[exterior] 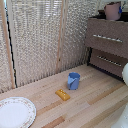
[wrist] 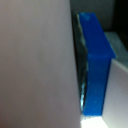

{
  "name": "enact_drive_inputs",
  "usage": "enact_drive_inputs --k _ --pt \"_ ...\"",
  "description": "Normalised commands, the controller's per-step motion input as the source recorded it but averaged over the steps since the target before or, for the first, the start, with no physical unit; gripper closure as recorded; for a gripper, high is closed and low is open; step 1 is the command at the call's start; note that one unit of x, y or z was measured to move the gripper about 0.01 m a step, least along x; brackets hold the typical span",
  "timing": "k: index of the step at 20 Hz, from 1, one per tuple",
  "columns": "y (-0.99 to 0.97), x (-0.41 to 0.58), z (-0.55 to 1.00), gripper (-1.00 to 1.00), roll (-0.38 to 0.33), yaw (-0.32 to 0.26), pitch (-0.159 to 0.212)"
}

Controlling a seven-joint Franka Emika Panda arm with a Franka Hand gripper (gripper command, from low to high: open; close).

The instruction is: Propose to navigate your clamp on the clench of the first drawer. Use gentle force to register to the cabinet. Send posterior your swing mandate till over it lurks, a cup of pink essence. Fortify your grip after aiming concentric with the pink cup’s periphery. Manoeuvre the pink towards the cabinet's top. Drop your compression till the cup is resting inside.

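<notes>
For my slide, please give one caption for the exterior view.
Pink cup on the dark cabinet; blue cup on the wooden floor.

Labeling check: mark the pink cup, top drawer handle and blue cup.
pink cup (exterior: 113,11), exterior view, middle of its side wall, atop the cabinet.
top drawer handle (exterior: 107,38), exterior view, middle of the silver bar.
blue cup (exterior: 73,81), exterior view, front of its wall.

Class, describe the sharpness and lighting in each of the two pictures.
Exterior view: soft and low in detail throughout, evenly lit, with a faint shadow beside the blue cup. Wrist view: heavily blurred at close range, a pink surface fills most of the frame, with a bright glare patch at one edge.
</notes>
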Motion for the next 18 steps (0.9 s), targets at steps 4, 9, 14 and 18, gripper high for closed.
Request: enact_drive_inputs --k 4,9,14,18 --pt "0.10 0.000 0.40 -1.00 0.254 -0.022 0.065" --pt "0.15 0.000 0.36 -1.00 0.267 -0.014 0.060" --pt "0.23 0.013 0.38 -1.00 0.261 -0.016 0.002" --pt "0.26 0.054 0.41 -1.00 0.247 0.006 -0.008"
